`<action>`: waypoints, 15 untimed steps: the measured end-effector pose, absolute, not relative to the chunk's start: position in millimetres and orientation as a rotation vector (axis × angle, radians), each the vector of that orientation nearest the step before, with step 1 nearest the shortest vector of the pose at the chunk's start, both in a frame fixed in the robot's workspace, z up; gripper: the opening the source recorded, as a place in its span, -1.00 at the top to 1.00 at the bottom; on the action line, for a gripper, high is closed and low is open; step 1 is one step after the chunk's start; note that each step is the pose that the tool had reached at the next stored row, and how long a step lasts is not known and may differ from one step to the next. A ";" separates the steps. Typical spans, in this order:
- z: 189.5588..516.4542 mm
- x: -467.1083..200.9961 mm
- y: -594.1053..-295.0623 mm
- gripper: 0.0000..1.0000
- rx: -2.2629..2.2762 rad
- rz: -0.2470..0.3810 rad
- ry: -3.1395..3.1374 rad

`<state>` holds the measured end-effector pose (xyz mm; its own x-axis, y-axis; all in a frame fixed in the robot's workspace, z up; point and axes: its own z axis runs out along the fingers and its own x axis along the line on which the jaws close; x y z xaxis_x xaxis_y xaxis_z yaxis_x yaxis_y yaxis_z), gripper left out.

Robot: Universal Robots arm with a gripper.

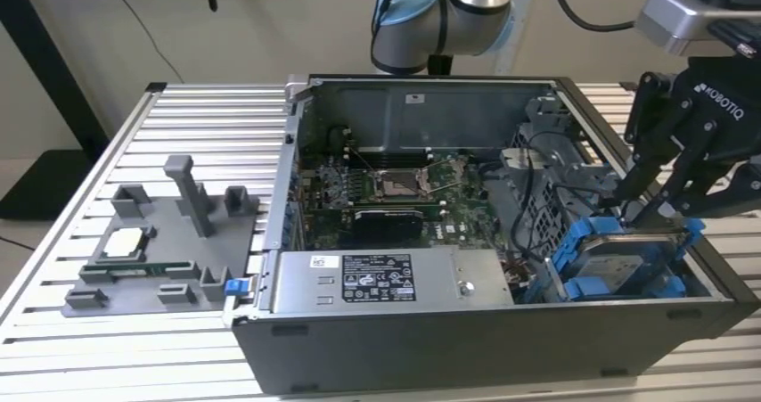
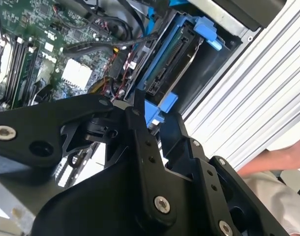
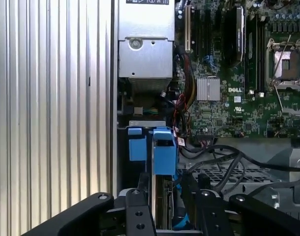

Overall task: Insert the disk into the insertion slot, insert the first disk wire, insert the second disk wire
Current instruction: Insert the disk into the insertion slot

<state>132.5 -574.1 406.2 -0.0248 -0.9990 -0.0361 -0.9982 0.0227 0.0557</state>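
One disk (image 1: 625, 252) in claw (image 1: 637, 208), seemingly within insertion slot (image 1: 550, 242).

The disk (image 1: 621, 258), silver-labelled in a blue carrier, stood upright in the insertion slot beside the grey perforated panel.

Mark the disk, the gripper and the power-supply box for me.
the disk (image 1: 628, 258), exterior view, on its silver label
the gripper (image 1: 642, 210), exterior view, midway between its fingertips
the power-supply box (image 1: 393, 282), exterior view, on its labelled top face
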 end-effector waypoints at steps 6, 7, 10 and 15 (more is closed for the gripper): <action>403.6 132.2 -573.1 -1.00 2.189 -0.093 -2.249; 403.5 132.2 -573.6 -1.00 2.187 -0.097 -2.247; 402.6 132.0 -577.5 -1.00 2.183 -0.104 -2.244; 398.3 131.8 -580.4 1.00 2.177 -0.110 -2.244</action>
<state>131.8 -580.4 398.3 -0.0312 -0.9987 -0.0392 -0.9978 0.0288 0.0595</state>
